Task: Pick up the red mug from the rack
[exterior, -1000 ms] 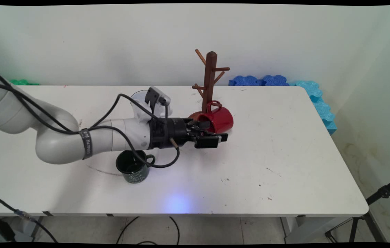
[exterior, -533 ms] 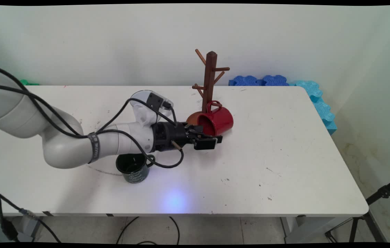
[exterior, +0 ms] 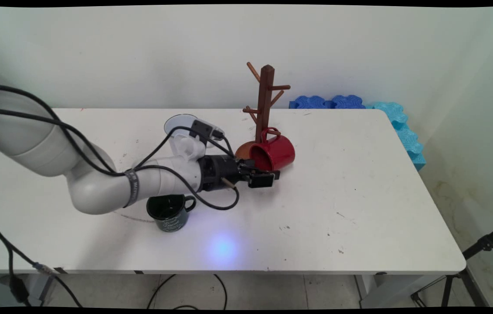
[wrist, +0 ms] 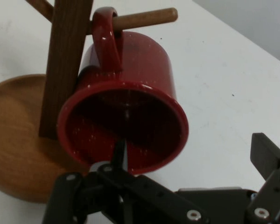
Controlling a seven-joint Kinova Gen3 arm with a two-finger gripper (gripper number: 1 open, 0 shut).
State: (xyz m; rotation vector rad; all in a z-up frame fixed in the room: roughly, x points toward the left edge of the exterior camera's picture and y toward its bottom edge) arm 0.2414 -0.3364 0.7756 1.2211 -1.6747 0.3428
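White table [exterior: 359,209], pale wall behind. Gripper [exterior: 268,178] sits low by red mug [exterior: 273,152], which hangs by its handle on a low peg of wooden mug tree [exterior: 265,102] nr table's far edge. Fingers apart, one reaching into mug's mouth. Dark green mug [exterior: 168,212] stands twd near edge.

place: lab | signs: bare white table [exterior: 359,183]; robot arm [exterior: 98,183]; tripod [exterior: 481,253]

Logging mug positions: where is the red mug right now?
The red mug hangs by its handle on a low peg of the wooden mug tree, mid-table, beside the gripper.
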